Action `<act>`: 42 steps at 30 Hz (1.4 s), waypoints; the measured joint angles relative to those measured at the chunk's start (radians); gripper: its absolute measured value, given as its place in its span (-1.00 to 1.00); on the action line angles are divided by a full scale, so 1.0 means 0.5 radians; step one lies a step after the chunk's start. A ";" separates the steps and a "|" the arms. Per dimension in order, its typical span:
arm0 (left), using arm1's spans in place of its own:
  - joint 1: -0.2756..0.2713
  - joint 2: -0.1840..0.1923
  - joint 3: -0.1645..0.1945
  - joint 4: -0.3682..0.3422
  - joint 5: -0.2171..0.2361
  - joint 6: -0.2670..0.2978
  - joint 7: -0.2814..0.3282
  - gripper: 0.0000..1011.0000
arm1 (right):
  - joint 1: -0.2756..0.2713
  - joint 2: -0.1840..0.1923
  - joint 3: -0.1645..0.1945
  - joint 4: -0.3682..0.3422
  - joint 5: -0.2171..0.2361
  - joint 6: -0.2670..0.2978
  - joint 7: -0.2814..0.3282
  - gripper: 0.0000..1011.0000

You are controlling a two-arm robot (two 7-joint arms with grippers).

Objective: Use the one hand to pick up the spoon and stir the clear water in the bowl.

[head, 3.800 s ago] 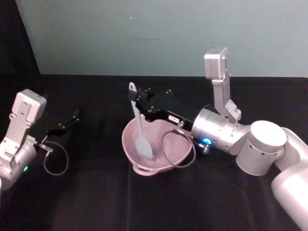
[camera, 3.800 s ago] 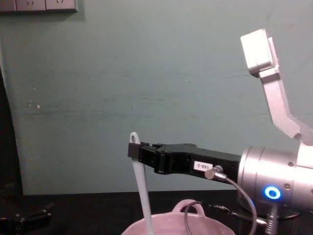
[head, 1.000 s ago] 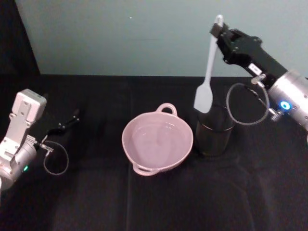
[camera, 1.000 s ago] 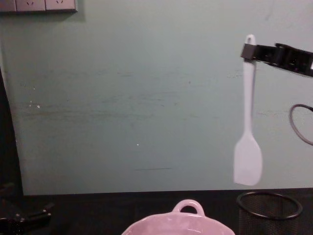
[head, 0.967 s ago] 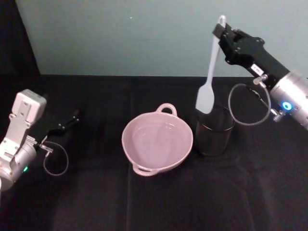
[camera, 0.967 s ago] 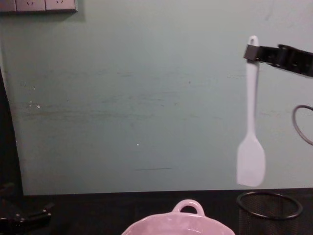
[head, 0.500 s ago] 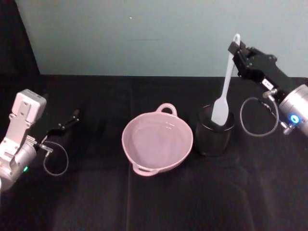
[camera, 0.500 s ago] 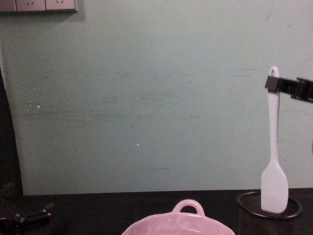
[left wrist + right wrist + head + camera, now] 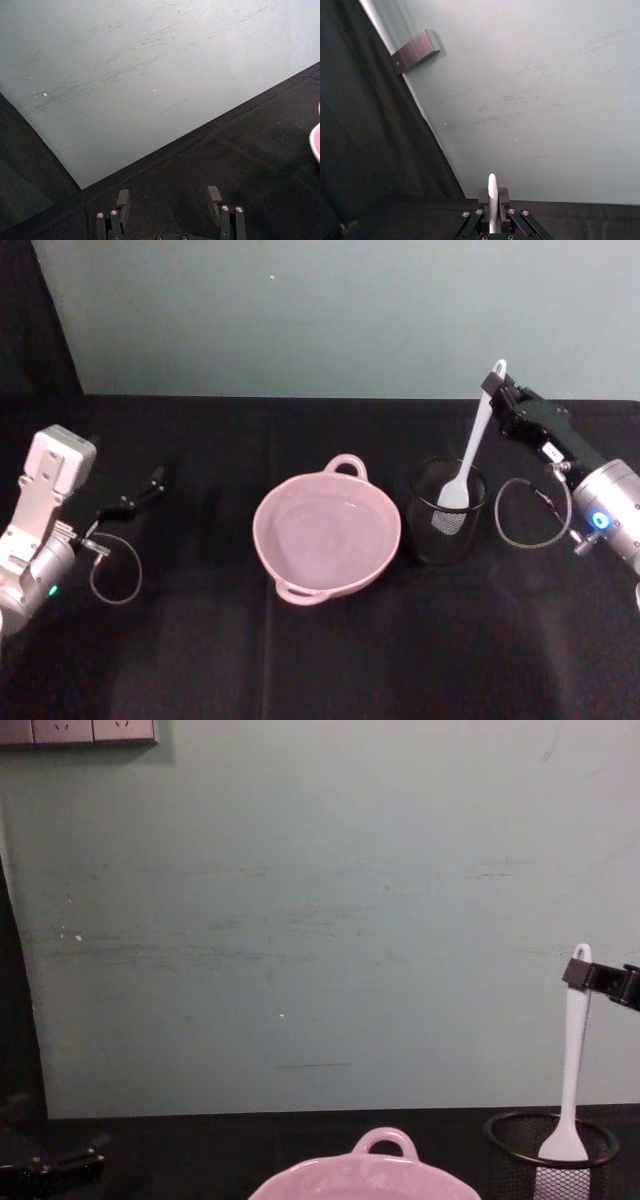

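white silicone, the spoon (image 9: 468, 459) stands with its paddle inside the black mesh cup (image 9: 446, 512), just right of the pink bowl (image 9: 327, 535). the right gripper (image 9: 502, 398) pinches its handle top, i think to stand it upright. the left gripper (image 9: 167, 200) rests open, far left. the gripper's label is unreadable.

Count on the table (image 9: 330, 660): one pink bowl (image 9: 327, 535), one black wire-mesh cup (image 9: 446, 512) and one white spoon (image 9: 470, 454). Two end effectors are present, the left end effector (image 9: 150, 483) and the right end effector (image 9: 497, 397). One wall socket strip (image 9: 78, 731) is mounted on the wall behind.
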 joint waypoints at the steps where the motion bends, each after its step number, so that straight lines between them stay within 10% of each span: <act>1: 0.000 0.000 0.000 0.000 0.000 0.000 0.000 1.00 | -0.001 -0.007 0.005 0.012 0.020 0.000 0.010 -0.76; 18: 0.000 0.000 0.000 0.000 0.000 0.000 0.000 1.00 | 0.009 -0.063 0.021 0.180 0.329 0.062 0.041 -0.76; 42: 0.000 0.000 0.000 0.000 0.000 0.000 0.000 1.00 | 0.050 -0.047 -0.067 0.275 0.369 0.023 0.033 -0.76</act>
